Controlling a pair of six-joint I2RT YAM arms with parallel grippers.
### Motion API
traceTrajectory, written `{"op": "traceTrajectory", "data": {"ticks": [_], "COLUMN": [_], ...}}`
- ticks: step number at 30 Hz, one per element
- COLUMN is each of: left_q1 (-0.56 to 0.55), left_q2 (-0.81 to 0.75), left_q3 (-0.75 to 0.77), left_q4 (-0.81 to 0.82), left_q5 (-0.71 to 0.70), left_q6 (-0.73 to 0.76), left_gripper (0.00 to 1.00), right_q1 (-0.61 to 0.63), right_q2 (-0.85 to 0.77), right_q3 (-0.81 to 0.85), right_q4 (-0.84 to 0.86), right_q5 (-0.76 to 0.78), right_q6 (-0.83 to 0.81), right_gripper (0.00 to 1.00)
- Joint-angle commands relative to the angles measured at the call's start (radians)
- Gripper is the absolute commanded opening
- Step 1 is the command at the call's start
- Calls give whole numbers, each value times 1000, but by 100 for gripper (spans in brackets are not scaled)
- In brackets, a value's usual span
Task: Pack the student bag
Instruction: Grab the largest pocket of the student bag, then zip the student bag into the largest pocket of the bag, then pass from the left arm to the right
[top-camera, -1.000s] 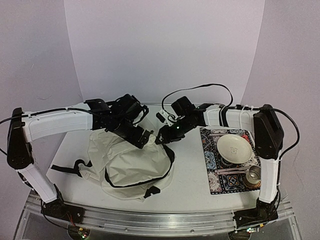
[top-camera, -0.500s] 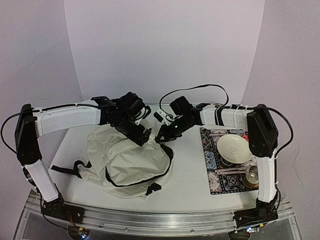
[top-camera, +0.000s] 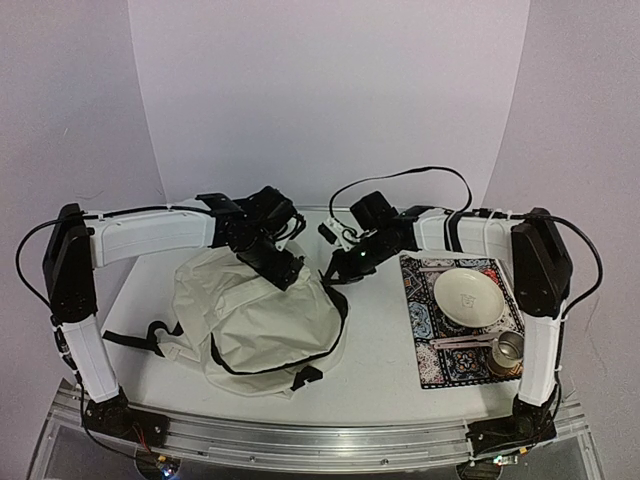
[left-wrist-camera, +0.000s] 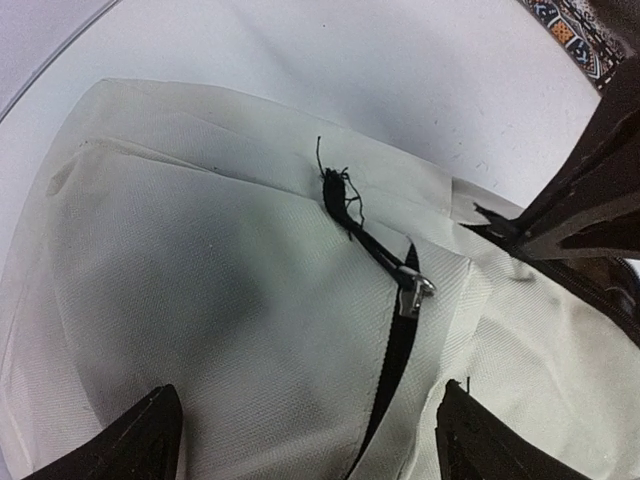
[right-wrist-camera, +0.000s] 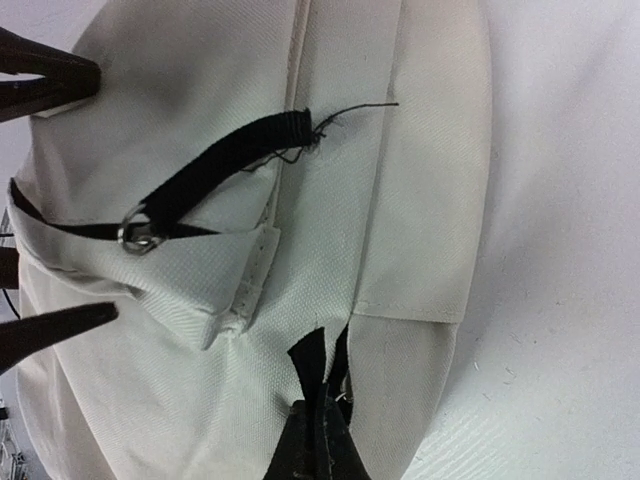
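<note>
Apparently unzipping: right gripper (right-wrist-camera: 320, 445) pinches black tab (right-wrist-camera: 308, 358) at 2 o'clock on student bag (top-camera: 262, 322); wide-spread left gripper (left-wrist-camera: 305, 405) next needs zipper pull (left-wrist-camera: 413, 290).

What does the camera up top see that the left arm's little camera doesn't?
Only the top camera shows the plate, the metal cup and the bag's black straps. Only the left wrist camera shows the small metal zipper pull and the frayed black thread above it. Both show the cream student bag and the right gripper pinching its edge.
</note>
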Motion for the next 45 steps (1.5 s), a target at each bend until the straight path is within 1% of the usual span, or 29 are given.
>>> {"op": "traceTrajectory", "data": {"ticks": [1, 3, 4, 9, 10, 13, 14, 15, 19, 25, 28, 30, 33, 34, 36, 37, 39, 43, 44, 45], "left_q1": [12, 15, 17, 23, 25, 34, 37, 42, 58, 93, 112, 112, 112, 112, 112, 111, 111, 112, 112, 112], "left_q2": [17, 26, 29, 49, 55, 64, 67, 67, 72, 88, 102, 117, 133, 129, 104, 85, 43, -28, -39, -48], "left_q3": [50, 52, 53, 71, 75, 86, 89, 91, 102, 126, 143, 162, 178, 171, 144, 122, 67, -2, -14, -24], "left_q4": [19, 19, 19, 20, 20, 20, 19, 20, 21, 20, 24, 28, 50, 61, 87, 100, 125, 155, 159, 162], "left_q5": [-17, -15, -11, 4, 3, 3, -1, -6, -22, -40, -41, -38, 6, 21, 47, 55, 80, 122, 132, 143], "left_q6": [4, 4, 2, -9, -11, -21, -24, -29, -41, -63, -77, -77, -49, -35, 1, 19, 62, 140, 158, 165], "left_gripper": [83, 76, 71, 43, 35, 16, 11, 8, 4, 2, 0, 0, 0, 0, 0, 0, 0, 0, 0, 0], "right_q1": [-5, -5, -4, 2, 4, 15, 20, 29, 77, 193, 239, 273, 313, 314, 311, 306, 280, 180, 149, 121], "right_q2": [-96, -116, -129, -195, -210, -260, -279, -302, -384, -523, -583, -601, -588, -590, -617, -634, -659, -662, -650, -631], "right_q3": [-38, -64, -83, -172, -191, -251, -267, -289, -376, -525, -601, -632, -639, -638, -636, -631, -609, -551, -533, -510], "right_q4": [-21, -9, 3, 56, 64, 75, 77, 81, 93, 94, 140, 185, 232, 228, 205, 187, 143, 104, 90, 76], "right_q5": [13, 15, 19, 3, 2, 5, 4, 3, 11, 72, 75, 69, 65, 95, 205, 252, 282, 248, 227, 212], "right_q6": [-20, -16, -12, -6, -3, -3, -4, -5, 2, 31, 71, 108, 136, 143, 151, 150, 138, 148, 155, 161], "right_gripper": [0, 0, 0, 0, 0, 0, 0, 0, 0, 0, 0, 0, 0, 0, 0, 3, 23, 31, 34, 39]}}
